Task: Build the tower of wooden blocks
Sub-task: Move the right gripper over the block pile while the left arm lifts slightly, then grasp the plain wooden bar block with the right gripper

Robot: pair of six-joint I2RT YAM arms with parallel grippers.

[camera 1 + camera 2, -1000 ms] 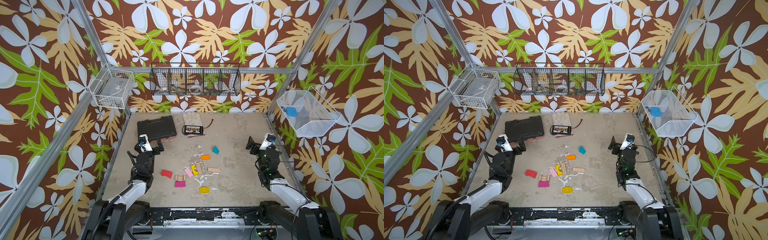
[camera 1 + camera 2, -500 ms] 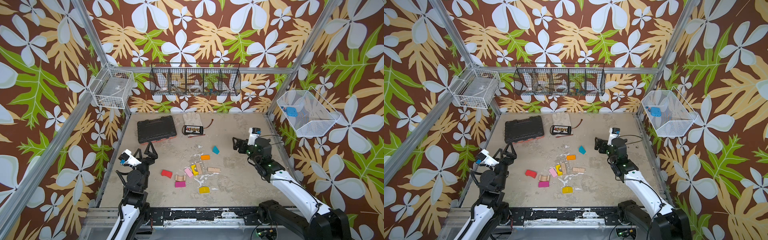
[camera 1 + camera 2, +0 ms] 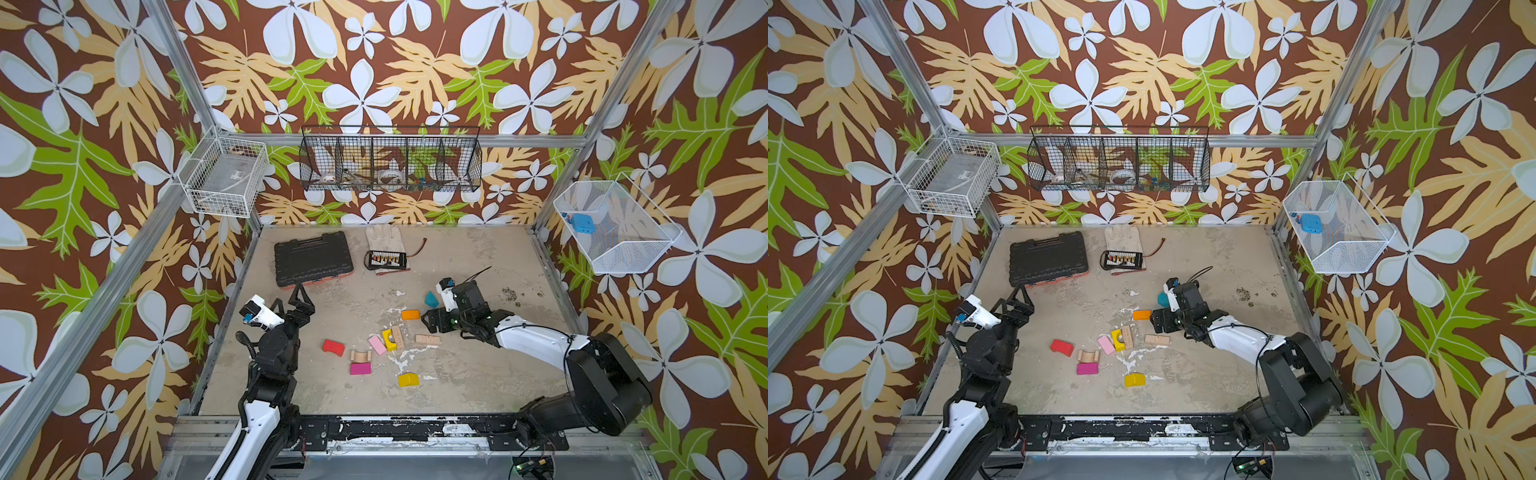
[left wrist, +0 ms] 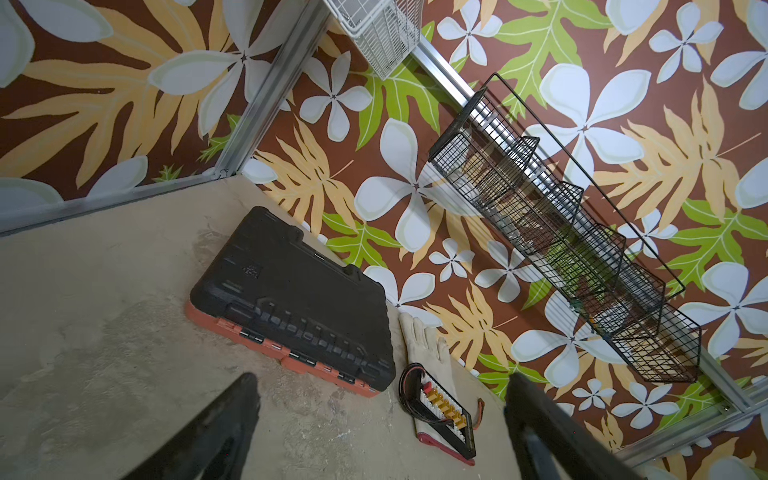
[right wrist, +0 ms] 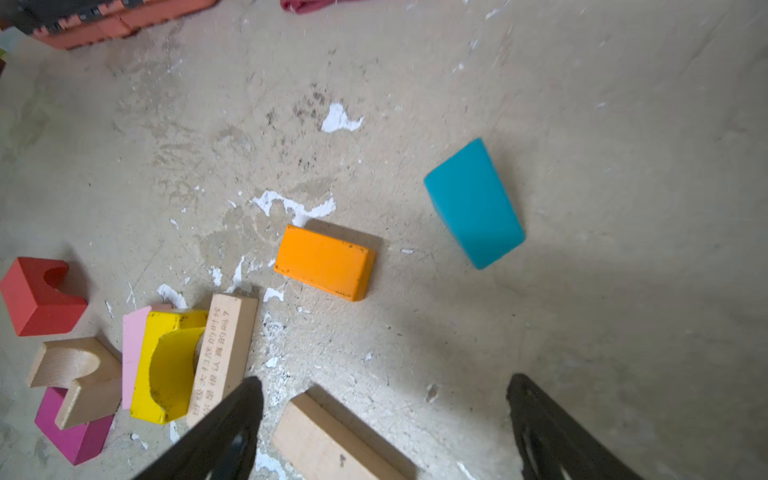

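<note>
The wood blocks lie loose on the floor, and no tower stands. A teal wedge [image 3: 431, 299] [image 5: 473, 203] and an orange block [image 3: 410, 314] [image 5: 324, 262] lie farthest back. A plain block [image 3: 427, 339] [image 5: 328, 440] lies just in front of them. Left of it are a yellow arch [image 5: 166, 365], an engraved plain block [image 5: 222, 353], and pink [image 5: 133, 353], red [image 3: 333, 347], plain-arch [image 3: 360, 356] and magenta [image 3: 360, 368] pieces. A yellow wedge [image 3: 408, 379] lies nearest. My right gripper [image 3: 431, 326] [image 5: 384, 380] hangs open above the plain block. My left gripper [image 3: 302, 301] [image 4: 380, 380] is open and empty, left of the blocks.
A black tool case [image 3: 312, 258] [image 4: 291, 299] lies at the back left, just beyond my left gripper. A glove with a connector board [image 3: 385, 258] lies at the back centre. Wire baskets [image 3: 390, 160] hang on the walls. Metal frame rails edge the floor.
My right arm has reached left and down from the right edge to over the blocks. My left arm has drawn back a little, its gripper still raised near the tool case. No block has moved.
</note>
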